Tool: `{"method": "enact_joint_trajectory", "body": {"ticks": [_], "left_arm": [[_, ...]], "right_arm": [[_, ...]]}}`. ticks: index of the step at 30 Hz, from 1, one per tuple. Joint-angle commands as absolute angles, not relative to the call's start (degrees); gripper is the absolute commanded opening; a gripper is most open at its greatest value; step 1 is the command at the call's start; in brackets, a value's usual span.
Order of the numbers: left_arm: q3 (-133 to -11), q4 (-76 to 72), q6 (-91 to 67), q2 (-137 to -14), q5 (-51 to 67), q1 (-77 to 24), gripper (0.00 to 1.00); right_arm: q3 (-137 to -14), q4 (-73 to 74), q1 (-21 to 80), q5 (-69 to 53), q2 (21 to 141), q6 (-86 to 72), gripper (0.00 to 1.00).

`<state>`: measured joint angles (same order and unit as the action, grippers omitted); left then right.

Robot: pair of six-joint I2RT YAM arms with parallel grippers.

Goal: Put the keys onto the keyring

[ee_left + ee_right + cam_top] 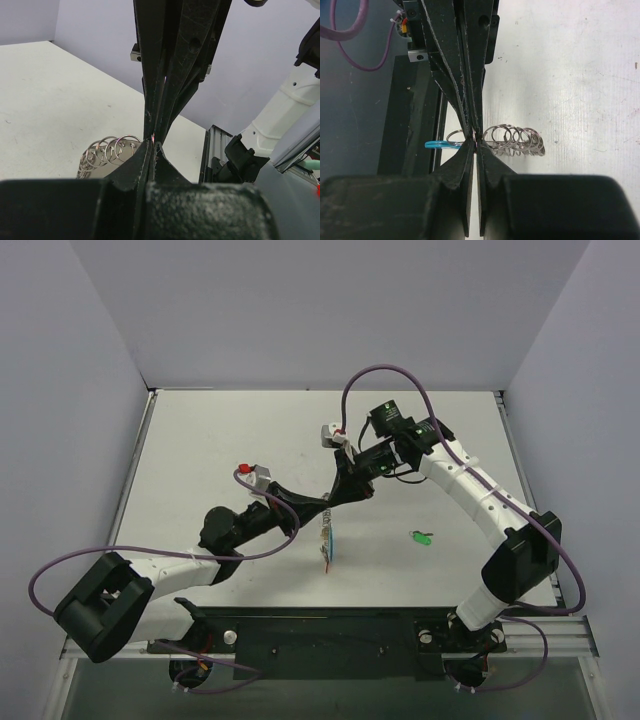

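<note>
The two arms meet tip to tip over the middle of the table (220,430). The left gripper (152,148) is pressed together on the keyring (515,140). The right gripper (476,144) pinches the same wire from the opposite side. Silver coils hang beside the tips, with the light-blue segment (436,144) on the other side. A green key (420,537) lies on the table, well apart.

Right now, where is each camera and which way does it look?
Top camera: above and behind the arms, looking down at the white table, both arms, a green key.
Left wrist camera: on the left arm, facing along its black fingers toward the right fingers.
Right wrist camera: on the right arm, facing along its fingers toward the left fingers.
Both wrist views share the silvery coiled keyring.
</note>
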<state>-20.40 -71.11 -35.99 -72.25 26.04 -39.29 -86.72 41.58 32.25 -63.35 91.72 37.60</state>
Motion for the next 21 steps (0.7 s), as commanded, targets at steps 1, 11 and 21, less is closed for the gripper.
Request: {"method": "enact_joint_trajectory", "body": {"ticks": [1,11,21], "left_arm": [[-22.9,-82.5,-36.7,-71.5,26.4,-39.5,0.0],[-26.7,-60.7,-30.8,-66.4,29.7,-39.3,0.03],[-31.0,-47.3,-25.2,-63.8,30.8,-39.4,0.21]], "right_arm": [[-88.9,44.8,32.6,-64.9,91.5,40.6,0.0],[-89.8,47.2,32.6,-61.7,91.1,41.2,0.0],[-89.9,47.5,32.8,-61.1,91.2,41.5,0.0]]}}
